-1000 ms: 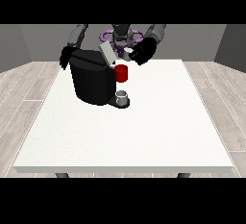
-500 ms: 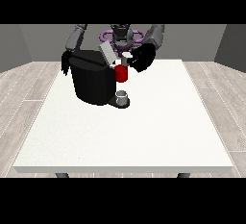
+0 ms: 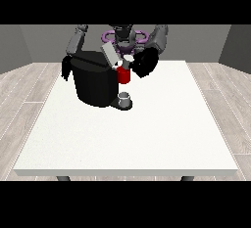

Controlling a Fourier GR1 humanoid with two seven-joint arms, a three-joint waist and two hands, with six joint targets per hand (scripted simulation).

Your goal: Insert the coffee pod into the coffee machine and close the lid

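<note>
The coffee machine (image 3: 95,82) has a smooth black body that looks like plastic, with a faint sheen along its top edge. Its raised lid (image 3: 110,54) is pale grey and matt. The red part on its front (image 3: 123,75) looks like smooth plastic. The small cup (image 3: 125,98) under the spout is grey and looks like dull metal. The table (image 3: 132,139) has a white, matt, finely speckled top. The floor (image 3: 22,85) looks like pale wood planks.

A large white surface (image 3: 147,134) is filling the middle of the view, its dark legs (image 3: 62,178) showing under the near edge. Pale wood-plank floor (image 3: 24,95) is running on both sides. Plain grey walls (image 3: 44,41) are closing the room behind.
</note>
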